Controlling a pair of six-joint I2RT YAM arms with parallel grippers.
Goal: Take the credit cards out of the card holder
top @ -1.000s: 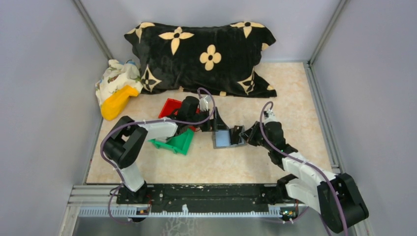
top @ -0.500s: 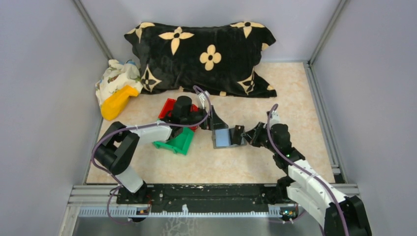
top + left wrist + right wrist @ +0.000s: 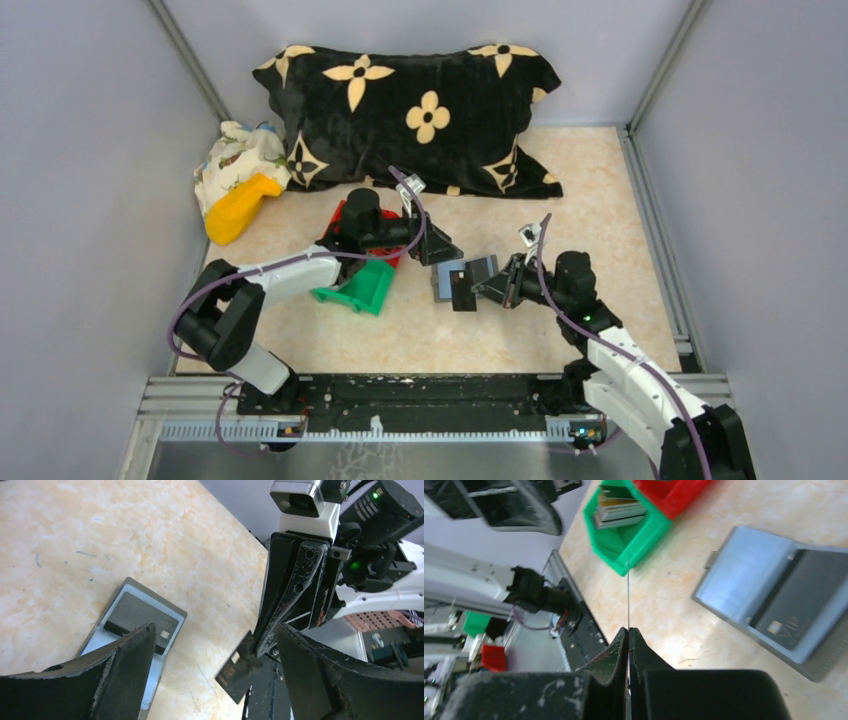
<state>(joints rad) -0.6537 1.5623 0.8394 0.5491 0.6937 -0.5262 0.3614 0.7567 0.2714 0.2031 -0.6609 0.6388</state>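
Note:
The card holder (image 3: 485,267) lies open on the table, dark grey outside with a blue-grey inner face. A dark card marked VIP (image 3: 798,607) sits in its pocket (image 3: 135,622). My right gripper (image 3: 492,287) is shut on another dark credit card (image 3: 462,291), held well above the table at the holder's near side. In the right wrist view this card (image 3: 628,595) shows edge-on as a thin line between the closed fingers; in the left wrist view its face (image 3: 240,672) shows. My left gripper (image 3: 437,247) hangs open and empty just left of the holder.
A green bin (image 3: 362,290) holding several cards (image 3: 620,510) stands left of the holder, with a red bin (image 3: 341,215) behind it under the left arm. A black flowered pillow (image 3: 420,110) fills the back. A yellow object (image 3: 238,208) and a patterned cloth (image 3: 235,160) lie at the back left.
My right gripper has pulled a dark card out of the holder and swung it toward the near side. The holder now lies flatter. The left gripper has drawn back slightly.

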